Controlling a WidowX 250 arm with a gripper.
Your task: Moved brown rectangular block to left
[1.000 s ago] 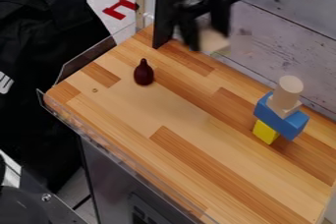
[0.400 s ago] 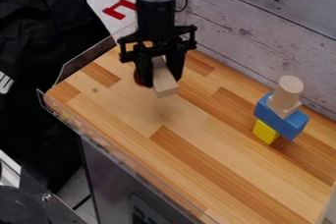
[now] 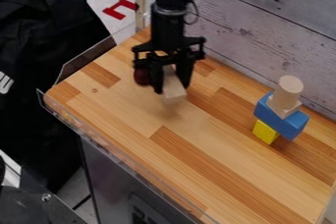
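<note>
Between tool (image 3: 172, 89) tips, pale block (image 3: 173, 88)

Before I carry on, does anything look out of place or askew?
At the view's right, the blue block overhangs the small yellow block beneath it, with a pale wooden cylinder above, which looks top-heavy. Nothing looks spilled or damaged.

Room opens between the pincer (image 3: 172, 89) and the blue block (image 3: 284, 123).

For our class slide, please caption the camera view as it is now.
Gripper holding a wooden block over the table, left of a stacked tower.
</note>
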